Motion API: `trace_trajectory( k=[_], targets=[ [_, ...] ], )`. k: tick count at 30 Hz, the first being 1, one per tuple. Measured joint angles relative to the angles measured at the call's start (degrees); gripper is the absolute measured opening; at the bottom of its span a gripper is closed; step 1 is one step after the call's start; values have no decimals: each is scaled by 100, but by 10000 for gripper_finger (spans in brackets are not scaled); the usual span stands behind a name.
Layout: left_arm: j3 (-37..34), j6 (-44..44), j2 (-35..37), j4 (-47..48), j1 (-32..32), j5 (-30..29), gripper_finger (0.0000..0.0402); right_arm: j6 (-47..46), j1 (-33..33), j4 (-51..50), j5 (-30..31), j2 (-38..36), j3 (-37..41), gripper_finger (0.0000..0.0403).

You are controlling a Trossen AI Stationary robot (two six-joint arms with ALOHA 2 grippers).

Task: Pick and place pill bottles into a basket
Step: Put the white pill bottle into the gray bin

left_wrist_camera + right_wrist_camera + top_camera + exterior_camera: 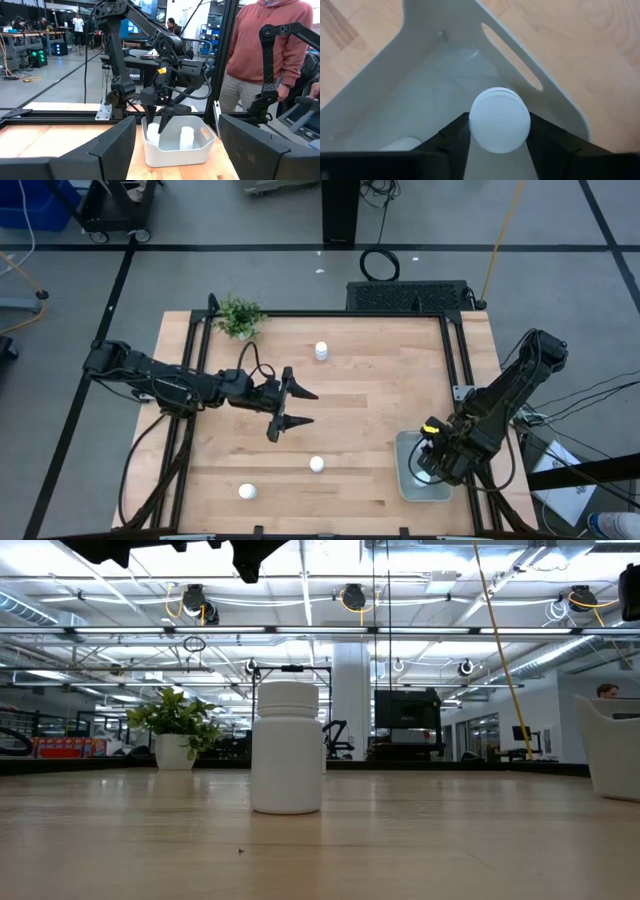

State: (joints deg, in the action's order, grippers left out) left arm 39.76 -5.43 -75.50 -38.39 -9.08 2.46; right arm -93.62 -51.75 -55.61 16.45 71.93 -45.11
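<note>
Right gripper (pixel 499 131) down inside basket (pixel 408 480) at near-right corner of table (pixel 370 390), jaws clamped on cap end of one pill bottle (pixel 499 126), bottle hanging upright over basket floor. Second bottle (pixel 186 137) already standing in basket, just beside.

Judging step as release-into-basket:
- Lower until bottle base near floor, then open jaws; avoids bounce or tip.
- Keep clear of second bottle and of basket wall with handle slot (pixel 512 56).
- Lift straight up after release, no sideways drag.

Left gripper (pixel 296 408) hovering mid-table, jaws wide open, empty.

Three bottles outside on table: far centre (pixel 321 351), near centre (pixel 316 464), near left (pixel 247 492). Potted plant (pixel 238 315) at far-left corner, irrelevant.
</note>
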Motion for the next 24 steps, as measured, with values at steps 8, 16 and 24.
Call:
trace_trajectory(
  k=[8, 16, 24],
  targets=[
    [5, 21, -1, 53, 0, -4, 286, 23, 2, -60, -31, -11, 12, 275],
    [5, 31, -2, 94, -2, -53, 281, 133, 4, -38, -25, -231, 12, 251],
    [5, 73, -2, 140, -4, -258, 280, 307, 4, 5, 139, -574, 7, 237]
  ],
)
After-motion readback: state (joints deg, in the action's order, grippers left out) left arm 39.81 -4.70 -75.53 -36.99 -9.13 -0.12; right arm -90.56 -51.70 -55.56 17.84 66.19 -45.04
